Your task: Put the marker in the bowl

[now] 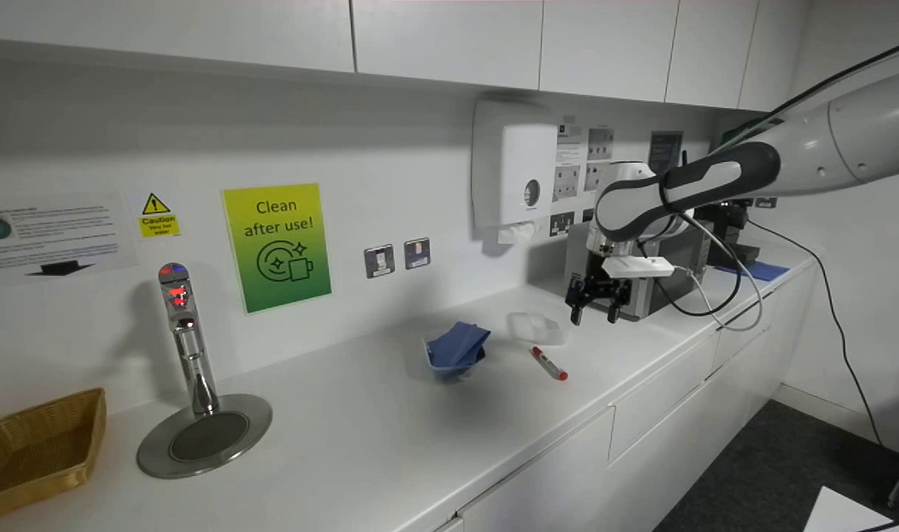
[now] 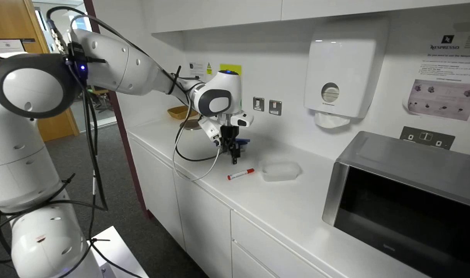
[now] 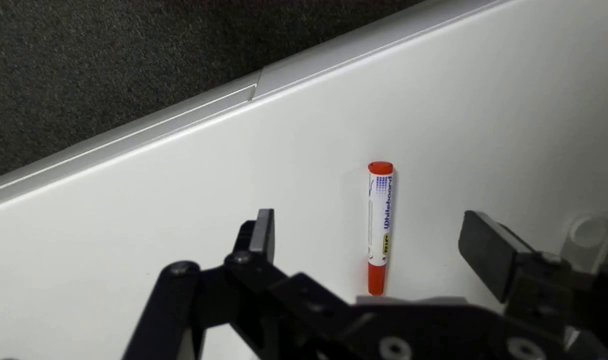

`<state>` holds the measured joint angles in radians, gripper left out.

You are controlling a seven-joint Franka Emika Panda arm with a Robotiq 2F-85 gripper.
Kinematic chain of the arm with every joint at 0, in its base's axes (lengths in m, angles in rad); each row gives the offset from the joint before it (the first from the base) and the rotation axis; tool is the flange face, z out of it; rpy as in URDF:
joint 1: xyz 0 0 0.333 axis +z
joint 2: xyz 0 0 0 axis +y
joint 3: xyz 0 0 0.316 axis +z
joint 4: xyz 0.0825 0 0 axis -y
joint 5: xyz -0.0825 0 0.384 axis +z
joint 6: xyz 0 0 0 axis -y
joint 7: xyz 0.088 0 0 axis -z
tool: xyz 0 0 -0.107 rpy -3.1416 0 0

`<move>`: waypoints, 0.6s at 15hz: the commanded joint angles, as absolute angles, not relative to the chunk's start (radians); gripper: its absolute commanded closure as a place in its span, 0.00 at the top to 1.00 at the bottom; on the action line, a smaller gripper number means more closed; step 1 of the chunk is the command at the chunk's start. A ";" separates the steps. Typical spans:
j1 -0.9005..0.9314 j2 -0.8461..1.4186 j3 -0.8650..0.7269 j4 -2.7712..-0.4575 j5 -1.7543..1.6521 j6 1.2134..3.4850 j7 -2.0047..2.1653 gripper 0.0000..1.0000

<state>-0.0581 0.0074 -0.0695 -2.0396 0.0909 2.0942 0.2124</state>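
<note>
The marker (image 1: pixel 549 363), white with red ends, lies flat on the counter; it also shows in an exterior view (image 2: pixel 240 174) and in the wrist view (image 3: pixel 380 220). A clear plastic container (image 1: pixel 535 328), also in an exterior view (image 2: pixel 280 171), stands beside it. A second clear container (image 1: pixel 438 365) holds a blue cloth (image 1: pixel 459 344). I cannot tell which is the bowl. My gripper (image 1: pixel 595 316) is open and empty above the counter, also in an exterior view (image 2: pixel 235 159). In the wrist view its fingers (image 3: pixel 368 220) stand apart either side of the marker, above it.
A microwave (image 2: pixel 404 193) stands on the counter (image 1: pixel 375 421). A paper towel dispenser (image 1: pixel 514 164) hangs on the wall. A tap (image 1: pixel 190 347) and a wicker basket (image 1: pixel 43 451) are at the far end. The counter's front edge (image 3: pixel 254 100) borders the floor.
</note>
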 commanded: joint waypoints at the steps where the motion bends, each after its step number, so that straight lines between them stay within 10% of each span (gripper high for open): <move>1: -0.066 0.109 -0.078 -1.913 0.076 2.010 0.257 1.00; 9: -0.060 0.148 -0.079 -1.910 0.092 2.027 0.233 1.00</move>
